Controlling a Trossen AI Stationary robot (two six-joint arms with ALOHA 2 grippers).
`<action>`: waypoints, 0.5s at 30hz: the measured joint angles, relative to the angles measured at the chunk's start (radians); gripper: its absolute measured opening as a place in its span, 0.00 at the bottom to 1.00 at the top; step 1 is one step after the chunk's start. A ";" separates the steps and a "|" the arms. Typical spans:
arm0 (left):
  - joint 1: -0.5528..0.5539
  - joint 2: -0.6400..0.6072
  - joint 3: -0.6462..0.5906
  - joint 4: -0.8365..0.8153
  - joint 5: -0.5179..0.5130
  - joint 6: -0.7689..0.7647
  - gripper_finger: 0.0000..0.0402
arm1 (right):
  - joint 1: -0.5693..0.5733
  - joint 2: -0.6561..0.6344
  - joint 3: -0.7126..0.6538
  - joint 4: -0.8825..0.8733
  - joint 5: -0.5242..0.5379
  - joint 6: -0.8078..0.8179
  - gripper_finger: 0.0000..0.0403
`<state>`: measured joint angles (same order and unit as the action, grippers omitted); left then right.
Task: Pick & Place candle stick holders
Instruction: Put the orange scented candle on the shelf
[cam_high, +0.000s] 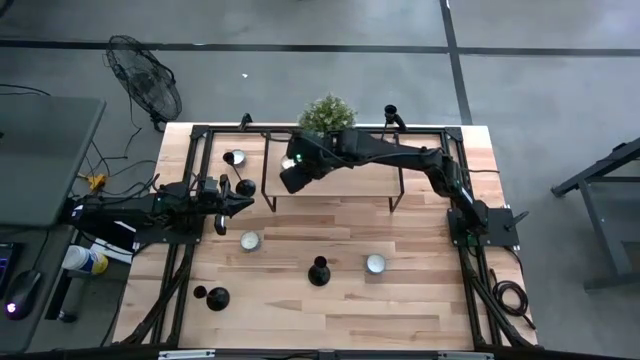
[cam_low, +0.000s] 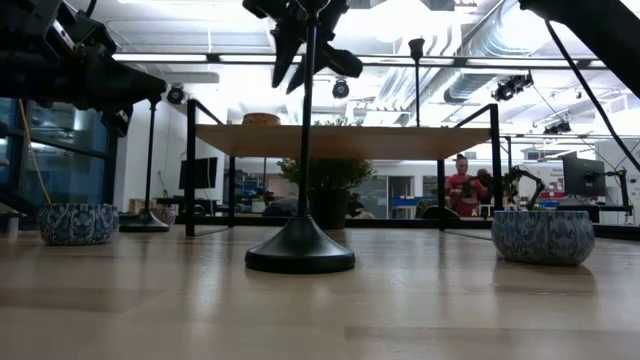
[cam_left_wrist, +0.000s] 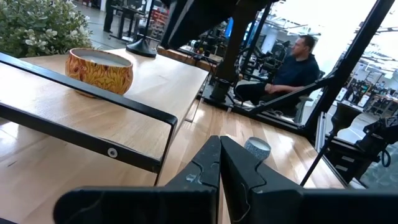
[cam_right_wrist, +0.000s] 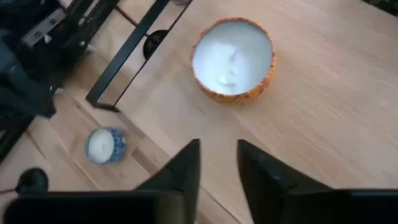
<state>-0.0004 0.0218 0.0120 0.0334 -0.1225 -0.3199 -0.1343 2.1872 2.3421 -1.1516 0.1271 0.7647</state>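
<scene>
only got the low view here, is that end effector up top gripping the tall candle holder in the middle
observer: no, from above that candle holder stands alone near the table's front. the right end effector is back over the shelf, open and empty.
operator: whats it aimed at
observer: an orange candle bowl sits on the shelf just ahead of it.
operator: and the left one
observer: the left end effector is shut, at the table's left beside the shelf.

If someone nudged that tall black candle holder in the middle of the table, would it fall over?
Probably not easily: the candle stick holder has a wide flared base sitting flat. A push high on its thin stem would likely tip it. It looks rigid, so it shouldn't bend.
</scene>
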 joint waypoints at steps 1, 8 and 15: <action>0.000 0.000 0.000 0.000 0.000 0.000 0.00 | 0.003 0.000 0.000 0.001 0.009 -0.010 0.13; 0.000 0.000 0.000 0.000 0.000 0.000 0.00 | 0.019 -0.001 -0.043 -0.003 0.033 -0.078 0.01; 0.000 0.000 0.000 0.000 0.000 0.000 0.00 | 0.038 0.001 -0.196 0.189 0.112 -0.070 0.00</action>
<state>-0.0004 0.0219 0.0120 0.0332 -0.1223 -0.3199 -0.0965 2.1880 2.1465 -0.9623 0.2386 0.6948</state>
